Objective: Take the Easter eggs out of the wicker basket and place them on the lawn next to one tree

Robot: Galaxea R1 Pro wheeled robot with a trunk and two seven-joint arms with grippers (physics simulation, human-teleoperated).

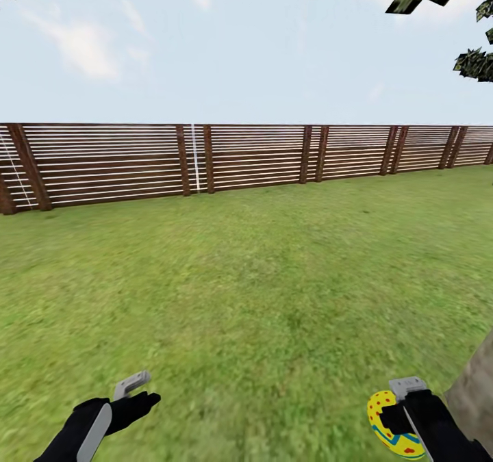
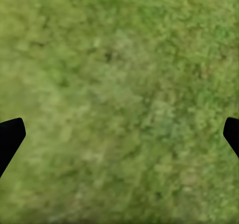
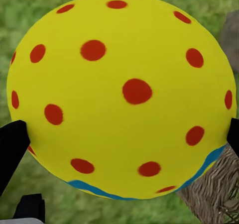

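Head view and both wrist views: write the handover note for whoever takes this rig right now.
Right gripper: shut on a yellow Easter egg with red dots and a blue-green band, held low beside a pale grey-brown tree trunk.
Left gripper: open, holding nothing, over the green grass lawn.
Done: one egg is in hand at the tree.
Left: set this egg on the grass by the trunk. The other eggs' whereabouts cannot be told.
A brown slatted fence stands ahead.

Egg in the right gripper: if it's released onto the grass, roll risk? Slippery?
Easter egg is rounded and smooth-looking, so it probably slips easily in the right gripper. On the flat lawn it may roll a little; the tree trunk beside it could stop it.
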